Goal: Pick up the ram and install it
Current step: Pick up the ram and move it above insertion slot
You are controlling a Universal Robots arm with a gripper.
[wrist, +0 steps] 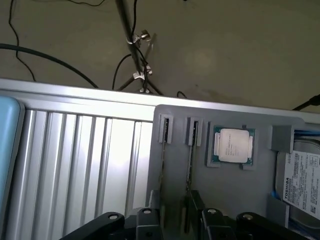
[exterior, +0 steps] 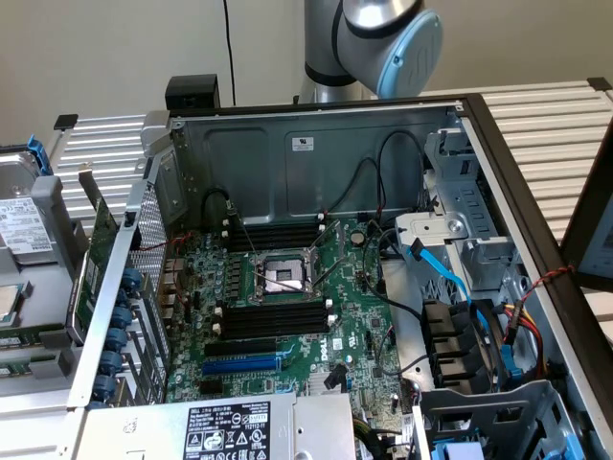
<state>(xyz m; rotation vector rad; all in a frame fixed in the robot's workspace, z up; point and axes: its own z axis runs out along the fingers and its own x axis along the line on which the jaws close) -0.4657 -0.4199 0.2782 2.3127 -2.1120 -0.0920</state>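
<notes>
You've nothing installed yet: gripper [wrist: 172, 222] jaws apart by the trayed ram [wrist: 163, 162], memory slots [exterior: 273, 318] at 6 o'clock of the socket [exterior: 280, 275] empty

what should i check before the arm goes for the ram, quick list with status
1. Pincer open: ok.
2. Pincer empty: ok, nothing held.
3. Ram standing on edge in the tray: ok, with a second stick beside it.
4. Pincer centred over one stick: cannot tell.
5. Black slots on the motherboard free: ok, they look empty.
6. Slot latches open: cannot tell.
</notes>
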